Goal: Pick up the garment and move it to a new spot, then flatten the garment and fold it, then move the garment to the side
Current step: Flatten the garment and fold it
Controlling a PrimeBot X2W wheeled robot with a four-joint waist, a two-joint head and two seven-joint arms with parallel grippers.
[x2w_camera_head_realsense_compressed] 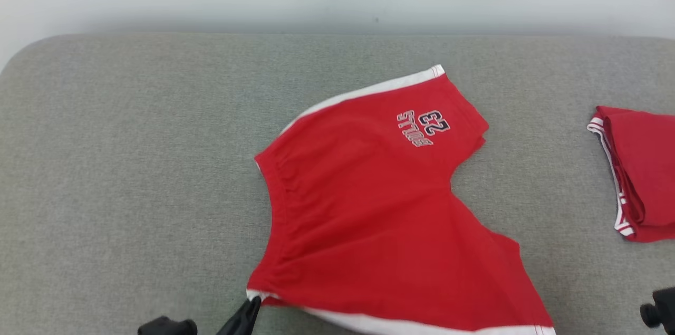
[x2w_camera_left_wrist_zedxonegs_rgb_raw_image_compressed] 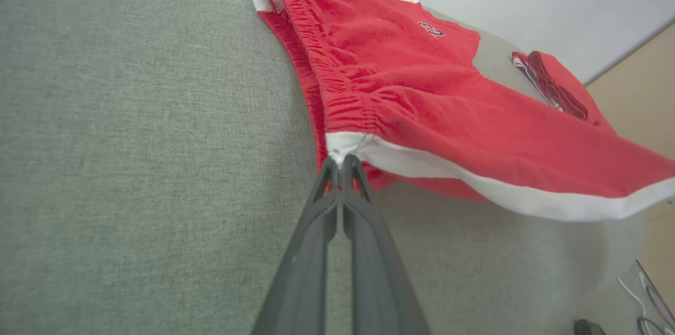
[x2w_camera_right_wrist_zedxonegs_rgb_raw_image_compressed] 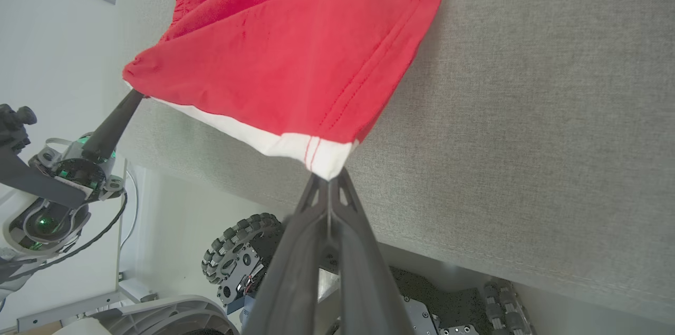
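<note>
Grey cloth-covered desk point(x2w_camera_head_realsense_compressed: 132, 166) takes up most of the head view, pale wall behind.

Red shorts point(x2w_camera_head_realsense_compressed: 369, 208) lie mid-desk, slightly right of centre. Waistband is to the robot's left, both legs point right, and the printed number is on the far leg. White side stripes run along the far and near edges. The far part rests on the desk. The near edge is lifted off it and stretched between the two arms; the wrist views show it hanging clear of the cloth.

A second red garment point(x2w_camera_head_realsense_compressed: 638, 182), already folded, sits at the far right of the desk, well apart from the shorts.

Left jaws: clenched on the near waistband corner, right at the white stripe end point(x2w_camera_left_wrist_zedxonegs_rgb_raw_image_compressed: 343, 153). Right jaws: clenched on the near leg's hem corner, on the white patch point(x2w_camera_right_wrist_zedxonegs_rgb_raw_image_compressed: 324, 158).

Step, as I judge it: flatten. The shorts are spread out but not yet laid down, and no fold has started. It could still be the end of the move-to-new-spot step; I can't separate the two from this.

Next move calls for keeping the near edge taut, lowering both corners together onto the desk so the stripe lies straight with no bunching at the waistband gathers, then letting go. The fold follows, probably one leg over the other.
</note>
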